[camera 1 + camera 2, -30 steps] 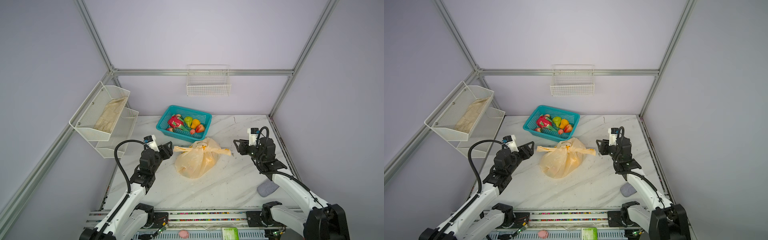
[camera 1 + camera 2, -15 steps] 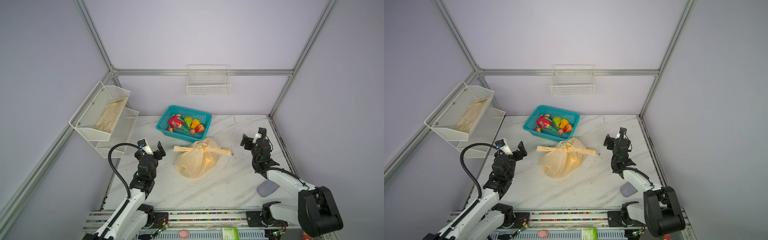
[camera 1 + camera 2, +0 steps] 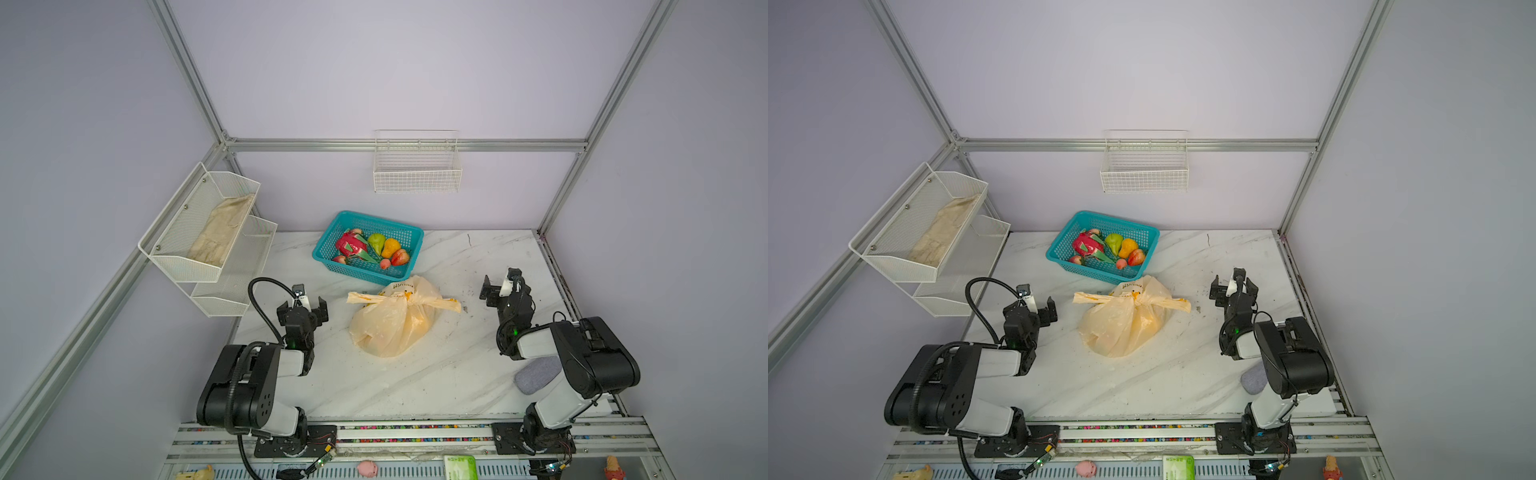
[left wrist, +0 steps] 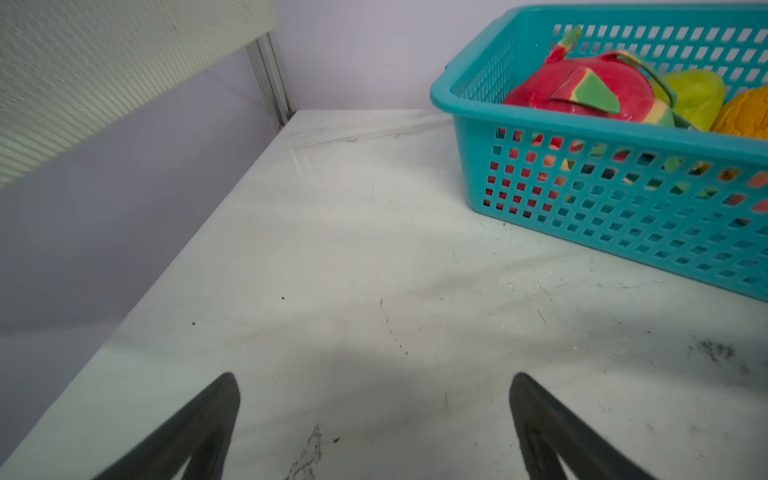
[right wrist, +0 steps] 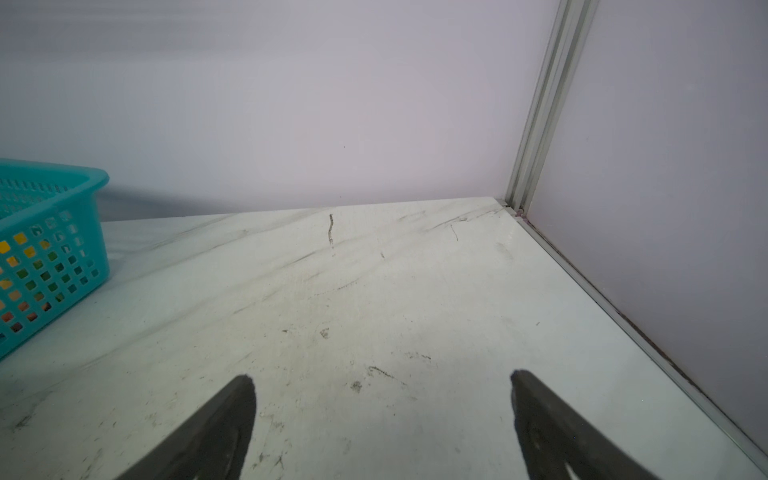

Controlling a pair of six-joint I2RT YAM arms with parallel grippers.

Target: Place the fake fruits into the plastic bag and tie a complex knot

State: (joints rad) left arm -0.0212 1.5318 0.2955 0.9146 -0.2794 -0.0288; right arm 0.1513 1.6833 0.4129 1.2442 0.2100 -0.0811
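The bag (image 3: 392, 328) sits mid-counter (image 3: 415, 386), tied, its knot (image 3: 405, 296) on top with flat ends sticking out sideways. Several fruits (image 3: 374, 247) lie in the teal basket (image 3: 409, 237) just behind it. The left gripper (image 3: 302, 307) and right gripper (image 3: 502, 286) stand wide and empty, apart from the bag on either side.

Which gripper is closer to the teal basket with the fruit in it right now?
Left. The left gripper sits open just in front of the near left corner of the teal basket; the right gripper, also open, is farther off to the front right.
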